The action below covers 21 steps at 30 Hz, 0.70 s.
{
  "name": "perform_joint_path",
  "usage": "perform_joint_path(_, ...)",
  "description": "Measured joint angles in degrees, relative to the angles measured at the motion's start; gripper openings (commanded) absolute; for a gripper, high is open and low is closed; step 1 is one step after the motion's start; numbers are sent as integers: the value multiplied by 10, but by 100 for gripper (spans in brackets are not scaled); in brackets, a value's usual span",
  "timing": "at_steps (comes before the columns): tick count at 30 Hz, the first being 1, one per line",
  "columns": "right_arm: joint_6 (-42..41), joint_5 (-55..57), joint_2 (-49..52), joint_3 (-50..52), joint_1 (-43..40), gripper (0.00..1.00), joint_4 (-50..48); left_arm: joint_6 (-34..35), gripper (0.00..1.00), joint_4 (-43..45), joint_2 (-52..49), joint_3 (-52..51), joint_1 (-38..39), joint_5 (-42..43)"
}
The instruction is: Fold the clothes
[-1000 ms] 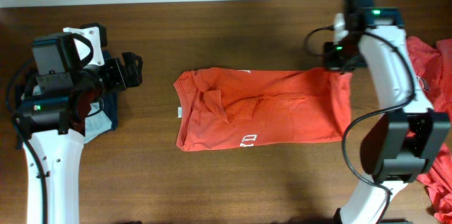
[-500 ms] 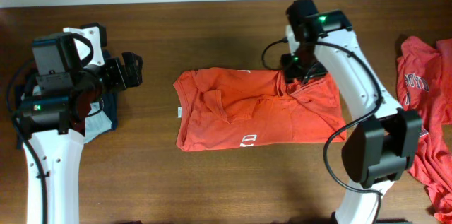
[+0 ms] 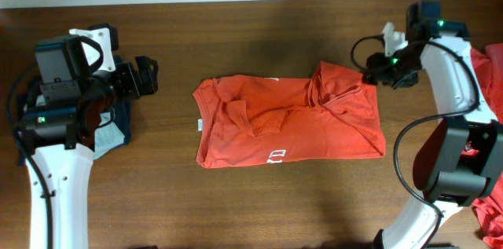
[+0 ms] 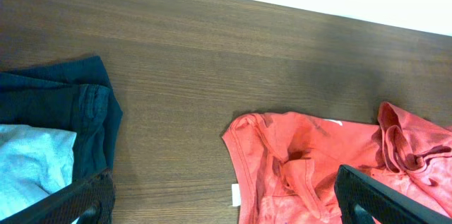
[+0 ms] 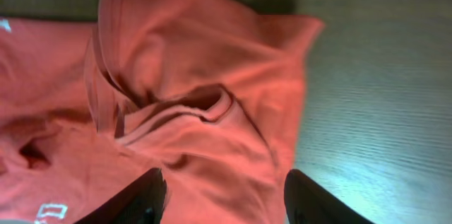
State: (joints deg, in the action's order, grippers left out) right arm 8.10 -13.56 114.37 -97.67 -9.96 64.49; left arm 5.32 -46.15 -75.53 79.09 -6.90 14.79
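Orange-red T-shirt (image 3: 287, 123) lies long axis left-right, collar pointing left.

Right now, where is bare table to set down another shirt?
Free: the table strip between the orange T-shirt and the near edge, and the strip behind it. Crowded: navy garment at left, red shirts at right.

Dark wood tabletop (image 3: 259, 37). Orange-red T-shirt (image 3: 267, 135) flat at centre, right end bunched. Navy garment (image 4: 67, 114), grey garment (image 4: 28, 164) left; red shirts (image 3: 493, 80) right.
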Motion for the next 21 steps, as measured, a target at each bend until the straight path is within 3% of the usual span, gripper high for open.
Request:
perform_joint_path(8,27,-31,2,122,0,59,-141,0,99,1,0,0,0,0)
perform_joint_path(10,29,-44,2,145,0,52,-170,0,99,1,0,0,0,0)
perform_joint_path(17,33,-86,2,163,0,4,-173,0,99,1,0,0,0,0)
perform_joint_path(21,17,-108,-1,163,3,4,-121,0,99,1,0,0,0,0)
